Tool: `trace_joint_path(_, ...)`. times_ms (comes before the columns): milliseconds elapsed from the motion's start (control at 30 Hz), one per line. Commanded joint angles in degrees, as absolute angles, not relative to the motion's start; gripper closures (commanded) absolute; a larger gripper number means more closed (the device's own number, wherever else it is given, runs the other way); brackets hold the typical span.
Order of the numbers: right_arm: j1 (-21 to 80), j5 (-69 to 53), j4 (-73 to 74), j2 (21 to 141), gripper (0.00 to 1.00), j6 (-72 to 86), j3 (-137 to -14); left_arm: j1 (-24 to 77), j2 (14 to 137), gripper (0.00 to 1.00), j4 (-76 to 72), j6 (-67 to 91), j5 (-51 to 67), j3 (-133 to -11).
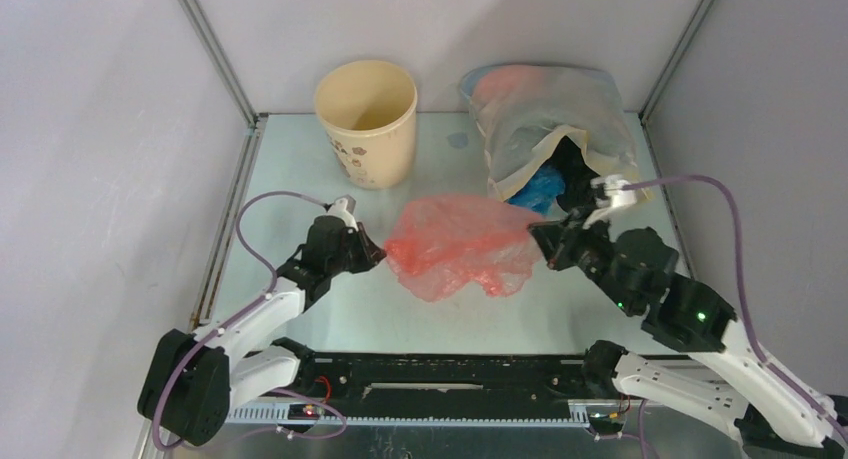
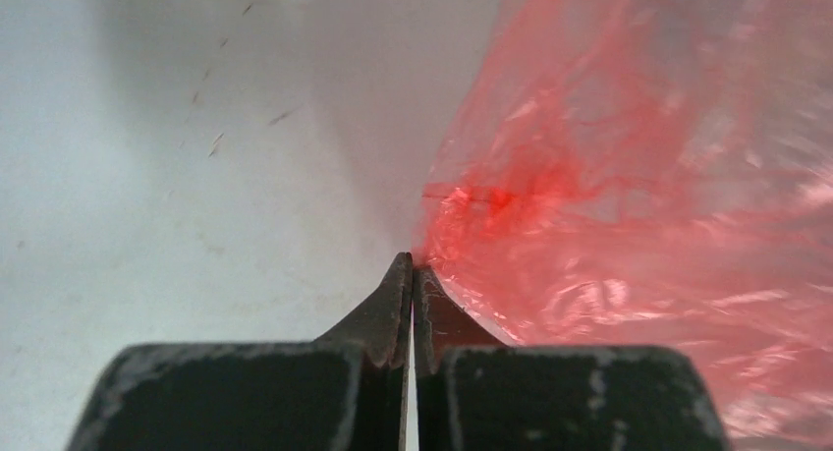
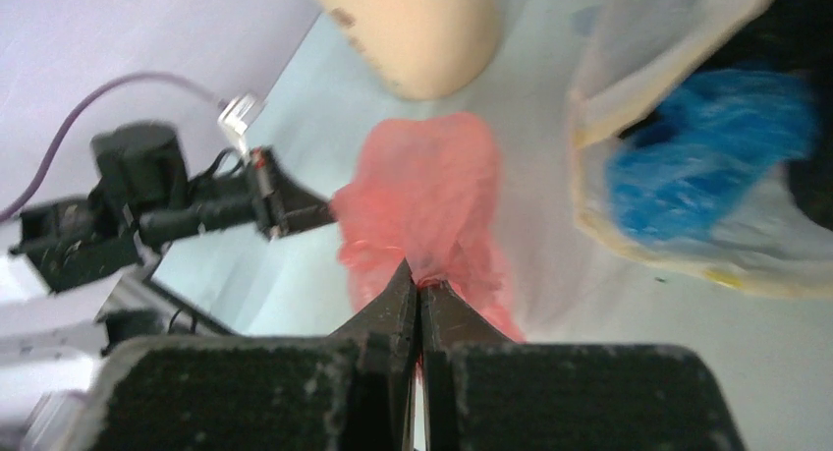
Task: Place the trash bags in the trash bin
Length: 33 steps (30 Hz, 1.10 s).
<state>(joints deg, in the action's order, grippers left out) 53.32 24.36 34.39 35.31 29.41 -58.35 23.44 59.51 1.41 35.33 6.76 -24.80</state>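
Crinkly translucent red trash bag (image 1: 455, 244) pinched both ends: left gripper (image 1: 378, 249), right gripper (image 1: 535, 234).

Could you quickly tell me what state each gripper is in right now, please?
Left gripper: shut on the thin red translucent plastic trash bag.
Right gripper: shut on the same bag's opposite edge.

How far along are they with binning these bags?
Nothing looks done: the bin shows no bag inside. In hand: the left gripper and the right gripper are each shut on an edge of the red bag. Left: getting it in, then the blue bag sitting in the clear sack.
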Motion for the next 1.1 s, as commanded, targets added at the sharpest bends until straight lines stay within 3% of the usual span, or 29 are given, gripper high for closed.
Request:
trace_joint_path(0, 54.66, 8.06, 26.38, 41.43, 1.0, 24.75, -59.69, 23.35, 60.78, 1.0, -2.01, 34.46, 10.69, -30.93)
trace_joint_path(167, 60.37, 0.81, 19.56, 46.83, 1.0, 23.16, -60.59, 24.23, 65.41, 1.0, -2.02, 34.77, 9.31, -38.28)
trace_joint_path(400, 72.17, 10.64, 19.13, 58.58, 1.0, 17.25, -72.16, 26.68, 80.42, 1.0, -0.84, 34.73, 8.24, -51.94)
trace_joint_path(567, 75.12, 9.56, 14.34, 64.11, 1.0, 14.35, -76.98, 30.3, 87.72, 0.98, 2.06, 33.22, 8.08, -59.79)
trace_joint_path(600, 75.43, 8.71, 14.4, 65.24, 0.96, 13.76, -77.76, 30.88, 88.28, 0.9, 2.23, 32.32, 9.77, -60.55)
trace_joint_path(700, 75.76, 11.37, 16.87, 67.05, 0.66, 13.52, -78.97, 31.35, 86.3, 0.47, 3.04, 30.74, 10.44, -59.07)
trace_joint_path(767, 75.7, 15.91, 19.72, 67.02, 0.62, 14.64, -78.45, 31.39, 81.32, 0.3, 3.31, 29.43, 6.84, -56.31)
trace_joint_path(933, 74.02, 20.65, 24.65, 65.59, 0.63, 18.14, -74.33, 31.46, 68.47, 0.13, 8.94, 27.21, -1.28, -50.91)
trace_joint_path(1067, 72.37, 20.31, 25.13, 65.97, 0.61, 20.97, -70.45, 31.42, 58.08, 0.11, 12.26, 28.1, -5.49, -44.69)
